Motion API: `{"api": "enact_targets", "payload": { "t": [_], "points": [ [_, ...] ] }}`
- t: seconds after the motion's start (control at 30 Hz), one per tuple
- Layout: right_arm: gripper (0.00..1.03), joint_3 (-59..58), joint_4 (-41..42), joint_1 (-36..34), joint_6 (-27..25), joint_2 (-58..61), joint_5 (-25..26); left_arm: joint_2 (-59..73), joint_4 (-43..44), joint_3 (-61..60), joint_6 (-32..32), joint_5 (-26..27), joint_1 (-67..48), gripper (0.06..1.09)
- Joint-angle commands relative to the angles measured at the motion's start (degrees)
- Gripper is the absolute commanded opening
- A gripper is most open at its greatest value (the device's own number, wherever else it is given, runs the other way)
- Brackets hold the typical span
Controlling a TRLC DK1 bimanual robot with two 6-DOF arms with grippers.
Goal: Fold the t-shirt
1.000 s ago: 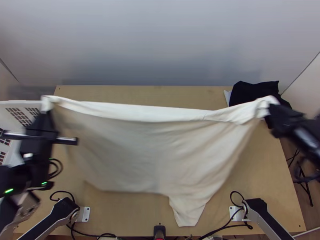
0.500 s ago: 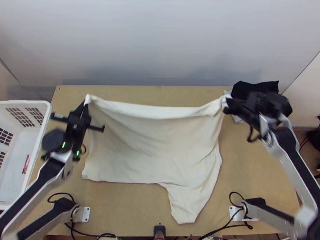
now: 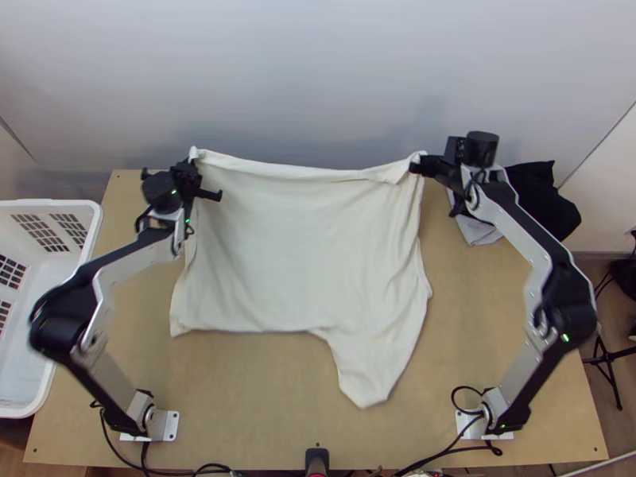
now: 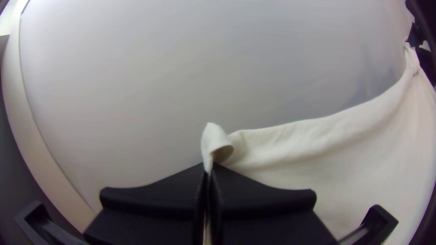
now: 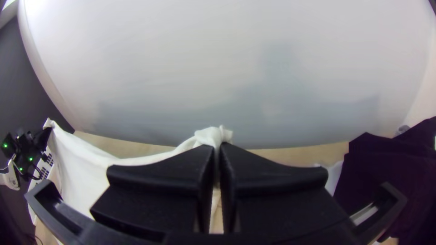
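T-shirt (image 3: 302, 246), cream, hung stretched between both pincers over the middle of the worktop (image 3: 254, 397), its body fanned out toward 6 o'clock. Upper edge sagged slightly, running from a held corner at 10 o'clock to one at 1 o'clock. Lower edge was fairly straight at 7 o'clock, then dropped into a narrower flap at 5 o'clock. Couldn't tell how much cloth touched wood.

Left pincer (image 3: 193, 161) was clenched on the 10 o'clock corner; in the left wrist view a curled lip poked past the fingertips. Right pincer (image 3: 416, 165) was clenched on the 1 o'clock corner, cloth bunched at its tips.

Room: wood between lower edge and the worktop's 6 o'clock edge, plus a stretch at 4 o'clock. Tighter sides: white basket (image 3: 93, 226) overlapped the 9 o'clock edge; black cloth (image 3: 544, 191) lay at 2 o'clock, near the right arm. Wall (image 3: 318, 79) stood at 12 o'clock.
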Motion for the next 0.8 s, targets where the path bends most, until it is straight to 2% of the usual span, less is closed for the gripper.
{"api": "enact_targets", "payload": {
  "t": [0.0, 0.23, 0.5, 0.77],
  "points": [
    [0.03, 10.06, 0.48, -0.63, -0.52, 10.07, 2.48, 12.50, 1.12, 8.25, 1.46, -2.27, -0.84, 0.09],
    [0.03, 1.71, -0.93, 0.33, -0.52, 4.36, 3.01, 12.59, 1.12, 5.70, 1.90, -2.36, -0.31, 0.09],
    [0.03, -18.15, -0.23, 1.91, -0.35, -9.79, 3.97, 10.74, 3.75, -1.33, 4.19, -2.27, 1.54, 0.09],
    [0.03, -30.72, 0.13, 2.88, 0.44, -15.42, 4.15, 10.57, 5.86, -5.29, 5.07, -1.30, 2.94, 0.09]
  ]
}}
